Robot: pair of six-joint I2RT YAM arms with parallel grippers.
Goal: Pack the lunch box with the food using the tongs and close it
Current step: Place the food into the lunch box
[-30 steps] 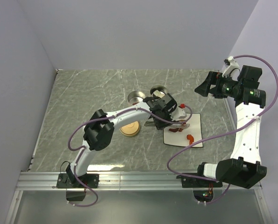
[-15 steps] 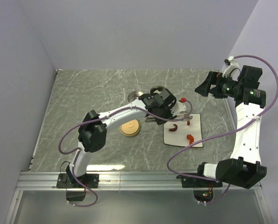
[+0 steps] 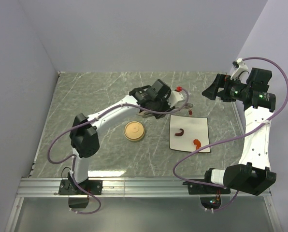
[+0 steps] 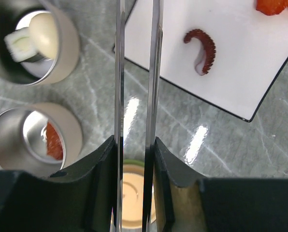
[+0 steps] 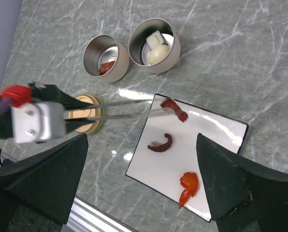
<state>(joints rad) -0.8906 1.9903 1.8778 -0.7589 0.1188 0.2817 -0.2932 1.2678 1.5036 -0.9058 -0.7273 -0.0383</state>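
My left gripper is shut on the silver tongs, whose two arms run straight out from the fingers. Seen from the right wrist, the tong tips pinch a red curved piece over the far corner of the white plate. A dark red curled piece and an orange-red piece lie on that plate. The lunch box is two round tins: one holds a white egg-like ball and a white piece, the other a red bit. My right gripper hangs open, high at the right.
A round tan lid with a green rim lies flat on the marble table, left of the plate. The left arm covers the tins in the top view. Walls close the table at the left and back.
The left arm has swung back and to the left, drawing the tongs away from the plate's middle with a red piece in their tips. The right arm has not moved.
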